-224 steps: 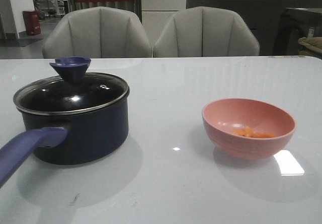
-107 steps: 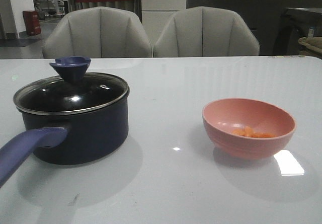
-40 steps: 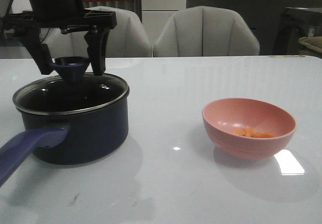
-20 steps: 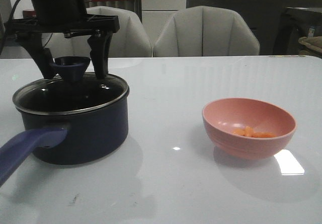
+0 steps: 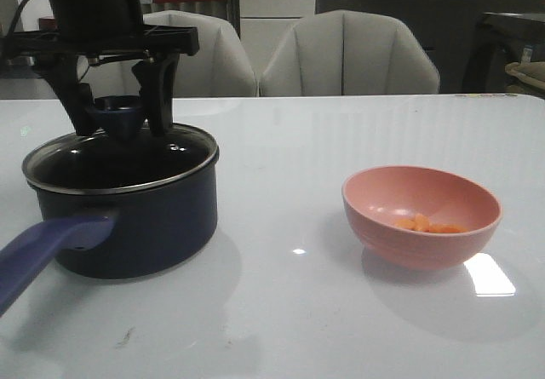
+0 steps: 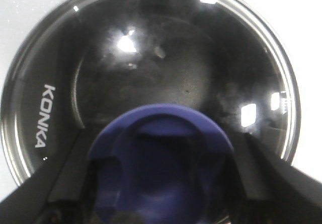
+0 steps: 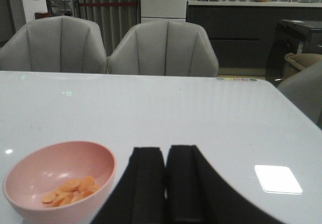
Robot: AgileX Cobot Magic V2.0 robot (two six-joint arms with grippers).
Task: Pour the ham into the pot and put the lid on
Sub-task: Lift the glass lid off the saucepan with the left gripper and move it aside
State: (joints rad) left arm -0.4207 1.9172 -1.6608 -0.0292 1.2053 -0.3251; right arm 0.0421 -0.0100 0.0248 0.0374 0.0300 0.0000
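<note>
On the white bench (image 5: 289,311) before you: one dark navy round pot (image 5: 136,221), its blue-purple handle cut off at the frame edge, interior hidden under one clear glass metal-rimmed lid (image 6: 151,48). Your left gripper (image 5: 119,115) has its jaws straddling the blue-purple knob (image 6: 161,168); contact unclear. One salmon-pink bowl (image 5: 421,215) holds several small orange ham chunks (image 7: 70,190), count uncertain. Right gripper (image 7: 166,183): jaws pressed together, empty.

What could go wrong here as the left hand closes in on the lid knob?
The left hand straddles the flared knob of the glass lid; a shallow pinch could slip off when lifting. The lid might also drag the pot, whose handle juts toward the table edge.
</note>
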